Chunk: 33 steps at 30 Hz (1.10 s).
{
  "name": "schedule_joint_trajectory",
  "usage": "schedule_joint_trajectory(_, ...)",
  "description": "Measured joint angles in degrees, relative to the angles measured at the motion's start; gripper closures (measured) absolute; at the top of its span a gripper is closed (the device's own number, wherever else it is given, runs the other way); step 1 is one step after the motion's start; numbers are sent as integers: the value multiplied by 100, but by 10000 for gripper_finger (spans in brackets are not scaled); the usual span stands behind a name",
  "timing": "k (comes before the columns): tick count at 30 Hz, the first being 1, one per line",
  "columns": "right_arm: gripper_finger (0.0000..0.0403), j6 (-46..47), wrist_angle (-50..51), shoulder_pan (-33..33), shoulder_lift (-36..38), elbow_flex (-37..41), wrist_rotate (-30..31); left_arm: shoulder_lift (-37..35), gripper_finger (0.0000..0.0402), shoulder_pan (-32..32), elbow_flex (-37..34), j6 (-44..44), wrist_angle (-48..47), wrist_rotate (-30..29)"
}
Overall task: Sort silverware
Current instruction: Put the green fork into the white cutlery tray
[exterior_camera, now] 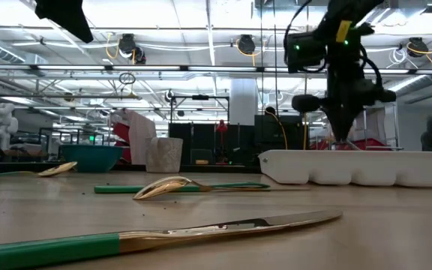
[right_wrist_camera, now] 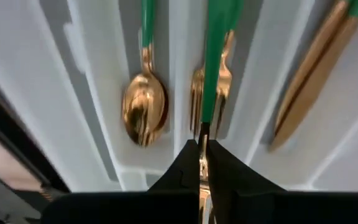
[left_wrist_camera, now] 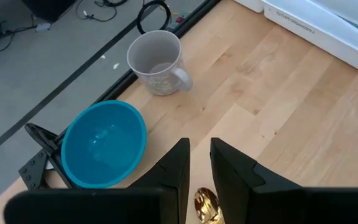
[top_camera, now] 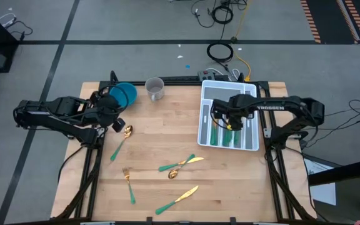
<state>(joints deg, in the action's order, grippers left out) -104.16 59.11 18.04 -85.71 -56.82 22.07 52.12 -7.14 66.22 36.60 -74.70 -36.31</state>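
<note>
**A fork hangs over the tray**

The right gripper [right_wrist_camera: 202, 163] is pinched tight on a fork [right_wrist_camera: 215, 74]. It holds the fork by its thin gold neck, just above the white tray [top_camera: 205, 128] near the far right corner of the table [top_camera: 161, 134]. In the right wrist view the held fork hangs over the middle slot, where another fork [right_wrist_camera: 197, 96] already lies. A spoon [right_wrist_camera: 144, 109] lies in the slot on one side and a knife [right_wrist_camera: 309, 71] in the slot on the other.

The left gripper [left_wrist_camera: 199, 167] waits near the left edge of the table, beside the blue bowl [top_camera: 123, 95]. Its fingers are a little apart and hold nothing. A spoon [top_camera: 122, 138] lies just under it.

More silverware is still loose on the table. There is a fork [top_camera: 129, 182] near the front edge, a knife [top_camera: 177, 199] near the front edge, and a spoon and a knife [top_camera: 181, 164] lying crossed in the middle.

What could go wrong? The grip is on a thin, smooth neck. If the fork tips or swings when let go, it could bounce off a wall of the tray and land in the spoon slot or the knife slot. It could also land crooked on the fork below.
</note>
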Motion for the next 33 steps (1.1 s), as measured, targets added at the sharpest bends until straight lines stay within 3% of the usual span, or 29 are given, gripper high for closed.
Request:
schedule_joint_trajectory(7, 403, 254, -1090, -20, 0, 703, -289, 0, 329, 1, 0, 15, 4, -105)
schedule_joint_trajectory(22, 402, 247, -1670, -18, 0, 1137, -950, 0, 329, 2, 0, 57, 52, -147)
schedule_joint_trajectory(26, 402, 346, -1793, 32, -5, 1137, -1368, 0, 329, 1, 0, 57, 52, -147)
schedule_joint_trajectory(33, 385, 680, -1801, 75, -33, 1137, -1361, 0, 329, 2, 0, 55, 50, -145)
